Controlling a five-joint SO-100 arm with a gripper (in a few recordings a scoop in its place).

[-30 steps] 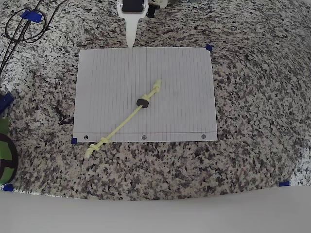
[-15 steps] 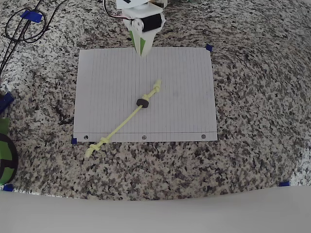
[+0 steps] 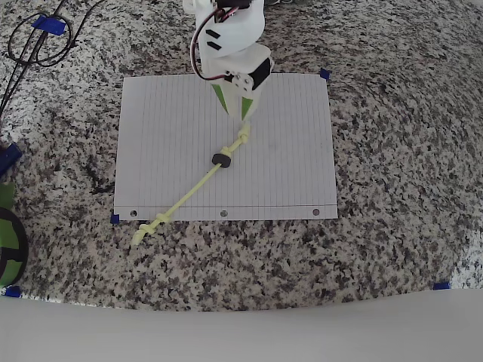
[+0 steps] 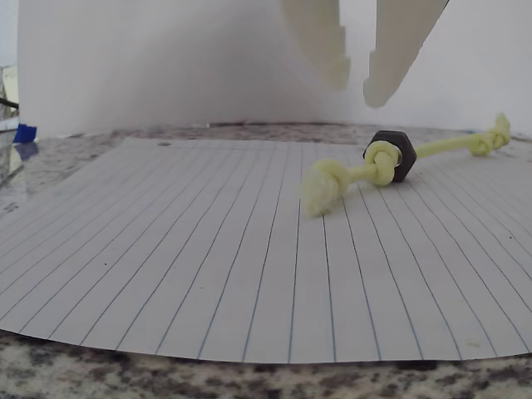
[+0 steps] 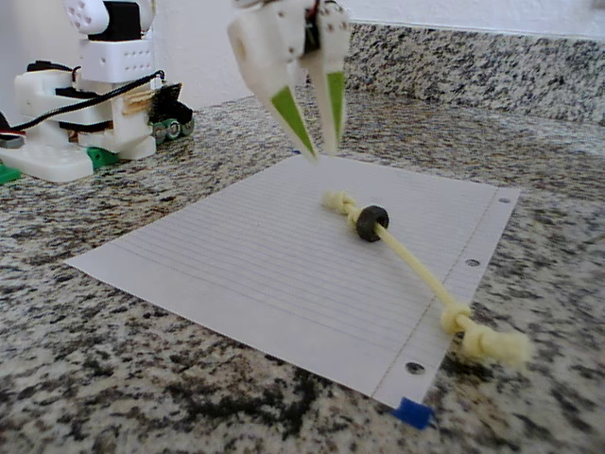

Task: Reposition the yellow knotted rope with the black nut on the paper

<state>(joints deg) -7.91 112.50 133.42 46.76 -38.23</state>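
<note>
The yellow knotted rope (image 3: 192,188) lies slantwise on the paper (image 3: 287,151). Its upper knot rests near the sheet's middle, and its lower-left knot lies off the sheet on the granite. The black nut (image 3: 221,159) sits on the cord close to the upper knot. My gripper (image 3: 237,111) hovers just above that upper knot, open, with nothing between its green-faced fingers. In the wrist view the gripper (image 4: 357,86) hangs over the paper (image 4: 208,266), above the near knot of the rope (image 4: 321,189) and the nut (image 4: 391,155). The fixed view shows the gripper (image 5: 321,149) raised above the paper (image 5: 236,255), just beyond the rope (image 5: 416,265) and nut (image 5: 371,222).
Black cables (image 3: 34,45) coil at the top left of the granite counter. A green and black object (image 3: 7,237) sits at the left edge. The arm's white base (image 5: 85,123) stands behind the paper, with a granite backsplash (image 5: 473,61) beyond.
The gripper has come from the paper's top edge out over the sheet toward the rope's upper knot, and its jaws now show apart. The rope and the nut have not moved.
</note>
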